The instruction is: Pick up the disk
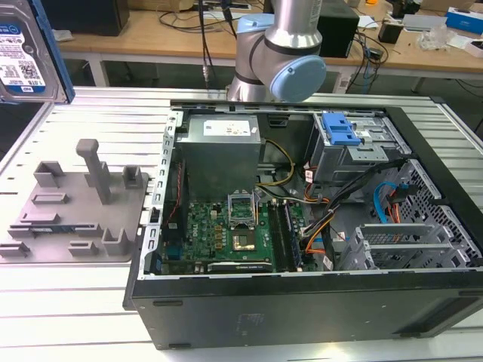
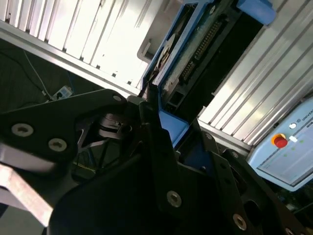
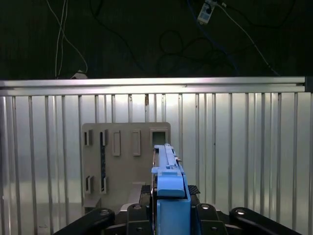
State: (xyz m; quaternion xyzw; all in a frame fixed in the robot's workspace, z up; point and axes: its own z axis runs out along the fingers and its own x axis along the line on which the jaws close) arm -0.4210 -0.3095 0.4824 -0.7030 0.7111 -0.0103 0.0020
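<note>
Black metal links of the hand (image 3: 168, 215) clench the disk (image 3: 168, 181) by its blue rail in both wrist views. At the exterior view's far left, the disk (image 1: 26, 49) hangs lifted above the ribbed surface (image 1: 68, 302), over the grey holder (image 1: 75, 204), left of the open computer case (image 1: 317, 226).

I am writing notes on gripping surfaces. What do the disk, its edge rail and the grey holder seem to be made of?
Disk: likely metal, silver casing with a glossy paper-like label bearing barcodes.
Edge rail: probably plastic, uniform matte blue with moulded shapes; the end effector is shut on it.
Grey holder: seemingly plastic, dull uniform grey, blocky moulded posts and slots.
</note>
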